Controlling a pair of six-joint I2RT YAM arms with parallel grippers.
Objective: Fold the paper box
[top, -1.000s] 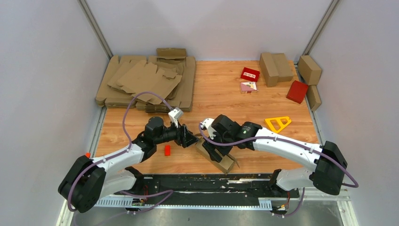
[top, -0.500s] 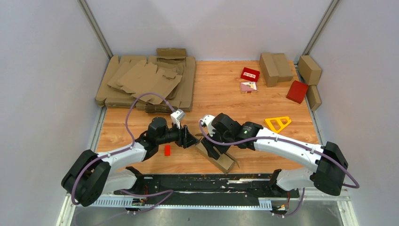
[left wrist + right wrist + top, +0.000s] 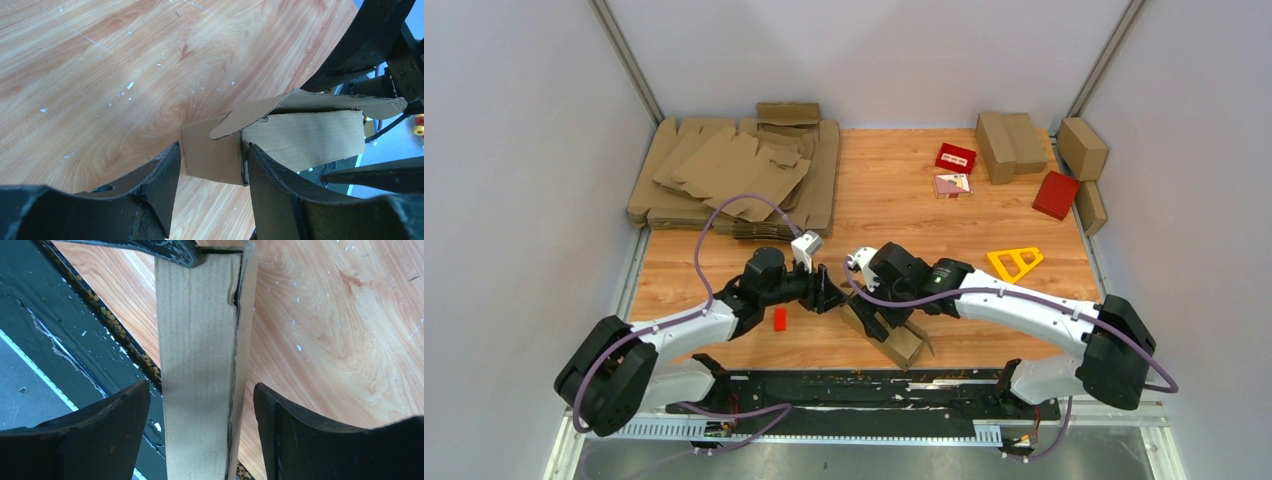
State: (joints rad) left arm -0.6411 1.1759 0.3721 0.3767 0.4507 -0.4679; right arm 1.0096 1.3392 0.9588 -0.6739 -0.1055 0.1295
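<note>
logging at the near edge first: the paper box [image 3: 894,338] lies slantwise on the wood, its nearer end reaching toward the black strip [image 3: 854,392] along the table front. it is already an oblong sleeve, not a flat sheet.

right gripper [image 3: 200,410] hangs over the box's long side. its fingers [image 3: 100,425] stand well apart, with clear gaps either side of the cardboard: released, nothing grasped.

left gripper [image 3: 212,172] straddles the box's far end. a loose flap [image 3: 310,102] sticks up there, not tucked. one of the fingers [image 3: 280,190] looks to touch the cardboard and the other shows a sliver of table between. i read it as around the end but not yet clenched.

change over the last second, overhead view: the left gripper has stayed about where it was, at the box end. the right wrist has shifted slightly toward it. the box itself has not moved.

meaning, as a judgement: the right hand has let go so the left can take the end, and the flap is likely the next fold. risk is the light sleeve sliding.

further out: small red block [image 3: 779,319], yellow triangular frame [image 3: 1014,262], flat cardboard stack [image 3: 734,175], finished cartons [image 3: 1009,140].
</note>
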